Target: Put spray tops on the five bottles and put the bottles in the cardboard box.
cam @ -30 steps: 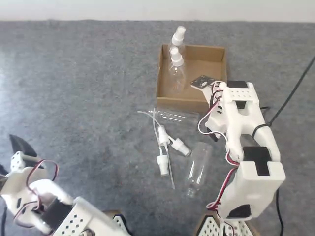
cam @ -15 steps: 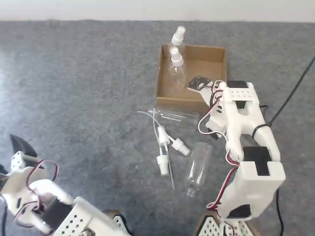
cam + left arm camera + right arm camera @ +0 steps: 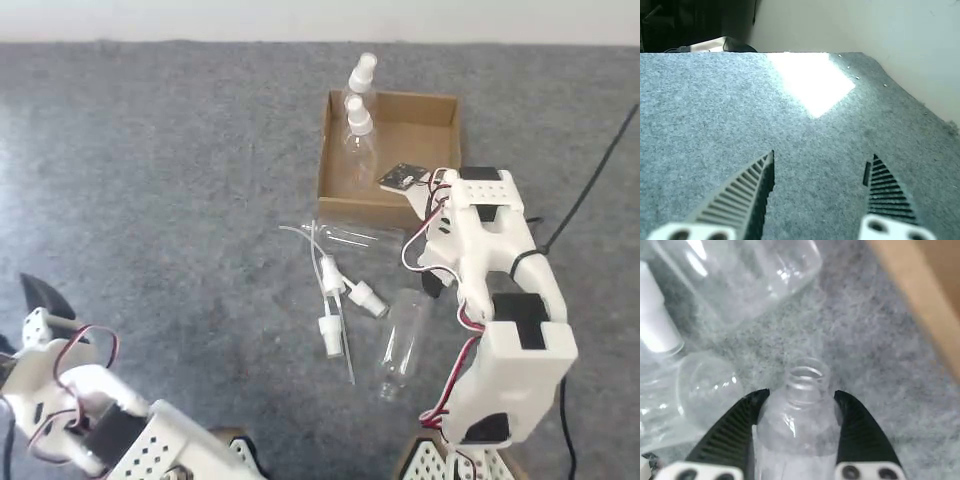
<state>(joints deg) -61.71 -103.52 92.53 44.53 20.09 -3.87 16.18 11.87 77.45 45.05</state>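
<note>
My right gripper is shut on a clear bottle with an open neck and no top, just in front of the cardboard box. From above, the right arm hides that bottle. One capped bottle lies in the cardboard box; another capped bottle stands at its far-left corner. Two topless bottles lie on the carpet. Three spray tops lie between them. My left gripper is open over bare carpet.
Grey carpet covers the table. The left arm sits at the near-left corner. A black cable runs off to the right of the right arm. A pale wall rises beyond the carpet's edge.
The right arm's wrist has turned slightly to the left, near the box's front wall. The loose bottles, spray tops and left arm have not moved.
</note>
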